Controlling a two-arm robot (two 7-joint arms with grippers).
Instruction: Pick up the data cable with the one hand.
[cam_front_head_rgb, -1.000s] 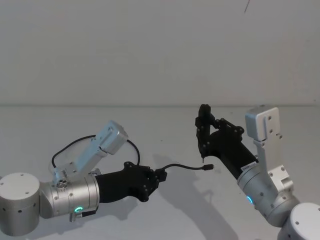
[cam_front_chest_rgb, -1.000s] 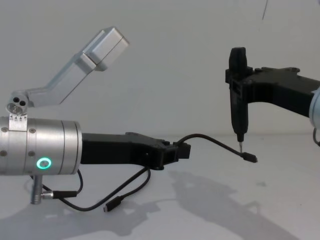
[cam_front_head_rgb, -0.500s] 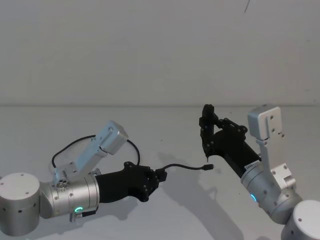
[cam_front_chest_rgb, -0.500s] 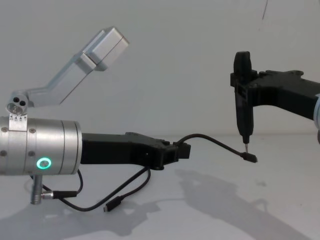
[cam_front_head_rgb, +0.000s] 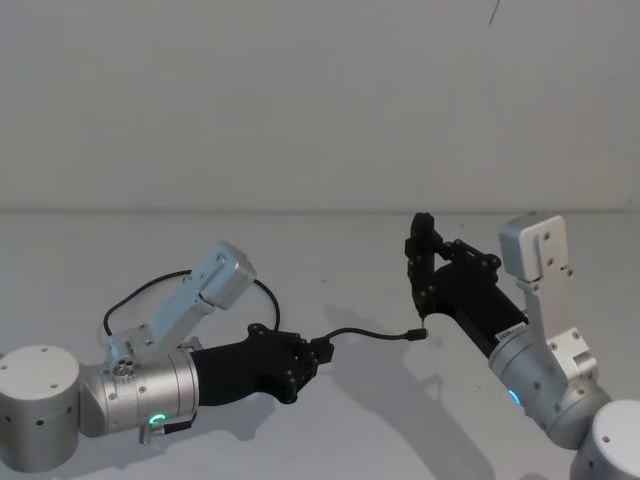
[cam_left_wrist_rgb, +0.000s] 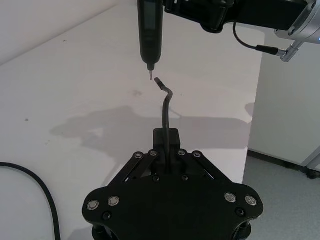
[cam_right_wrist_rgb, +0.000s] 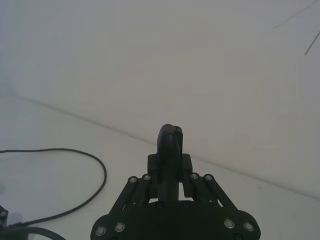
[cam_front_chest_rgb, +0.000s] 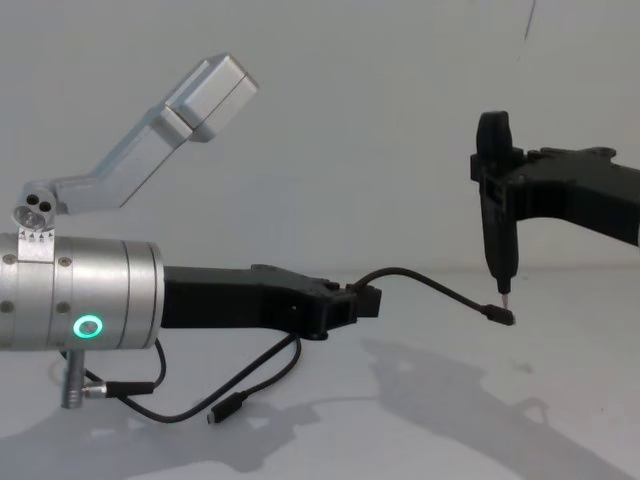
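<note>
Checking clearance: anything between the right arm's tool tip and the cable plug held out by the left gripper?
Nothing: in the chest view a bare sliver of air separates the tool tip from the plug, held out by the left gripper.

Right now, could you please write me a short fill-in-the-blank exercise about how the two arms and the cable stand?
1. The left end effector is shut on the data ____.
2. The right end effector grips a slim pointed ____.
3. The tool's tip hangs just ____ the cable's raised plug.

Missing words: cable; tool; above
</note>
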